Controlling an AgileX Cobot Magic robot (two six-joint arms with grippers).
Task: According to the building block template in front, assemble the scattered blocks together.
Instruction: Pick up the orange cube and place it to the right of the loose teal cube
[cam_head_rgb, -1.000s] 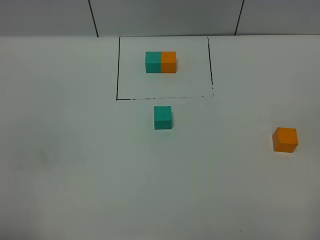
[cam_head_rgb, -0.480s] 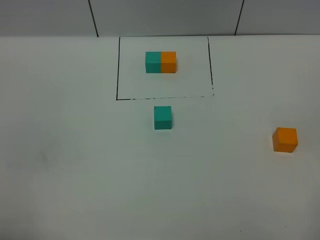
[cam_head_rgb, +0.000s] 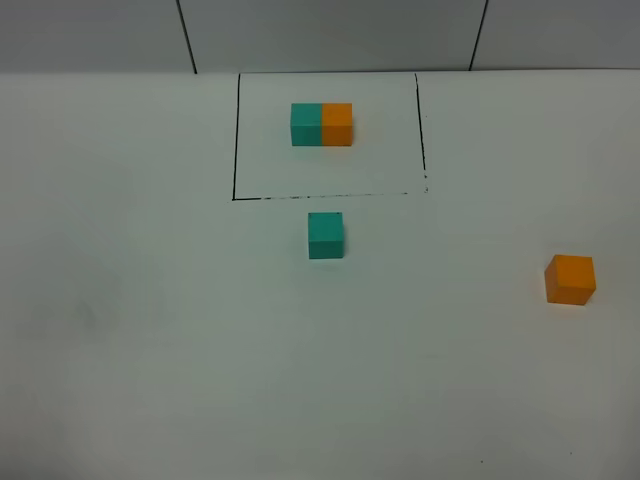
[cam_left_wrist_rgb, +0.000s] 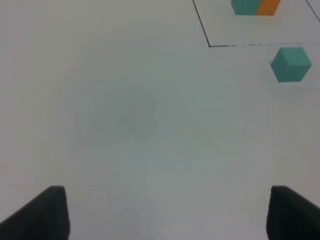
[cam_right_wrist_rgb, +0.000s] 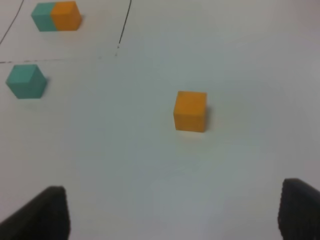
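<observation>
Teal cube (cam_head_rgb: 325, 235) and orange cube (cam_head_rgb: 570, 279), the two loose pieces, lay well apart on the white table (cam_head_rgb: 150, 350). Taking the high camera's view as a clock face, the teal cube sat close to the hub, a little toward 12 o'clock. The orange cube sat far out at about 3 o'clock, near the table's edge of view. Neither touched anything but the tabletop, and both stood flat on one face.

At 12 o'clock lay the building block template (cam_head_rgb: 321, 125), a short bar with its teal half (cam_head_rgb: 306, 125) at 9 o'clock and its orange half (cam_head_rgb: 337, 125) at 3 o'clock, the two joined flush. It rested near the middle of a black-lined rectangle (cam_head_rgb: 235, 150). The loose teal cube sat at 6 o'clock from the template, just outside the rectangle's near line and not touching it.

The left gripper (cam_left_wrist_rgb: 165, 212) was released, its dark fingertips (cam_left_wrist_rgb: 50, 212) spread wide with only bare table between them and the teal cube well ahead. The right gripper (cam_right_wrist_rgb: 172, 210) was likewise released and held nothing, with the orange cube lying ahead of its fingers, apart from both.
</observation>
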